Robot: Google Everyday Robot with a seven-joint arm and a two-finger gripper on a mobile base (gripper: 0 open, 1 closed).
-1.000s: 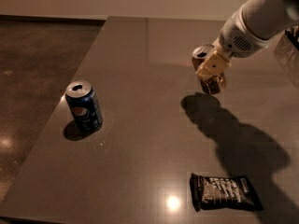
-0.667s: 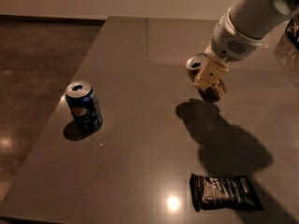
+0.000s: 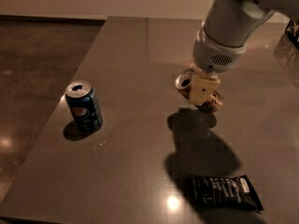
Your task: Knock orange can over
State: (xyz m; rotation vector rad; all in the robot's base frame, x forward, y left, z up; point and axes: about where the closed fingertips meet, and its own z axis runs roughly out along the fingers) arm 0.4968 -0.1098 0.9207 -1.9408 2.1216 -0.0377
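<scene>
The orange can lies tilted almost on its side in my gripper, its silver top facing left and its orange-gold end showing lower right. The cream fingers are opening across the can's middle. The can hangs just above the grey table, right of centre, with its shadow on the table beneath it. My white arm reaches down from the upper right.
A blue Pepsi-style can stands upright near the table's left edge. A black snack bag lies flat at the front right. The table's left edge drops to a dark floor. A dark object sits at the right edge.
My gripper and the orange can have moved together toward the front and a little left, and the can now lies more on its side. The blue can and the bag have not moved.
</scene>
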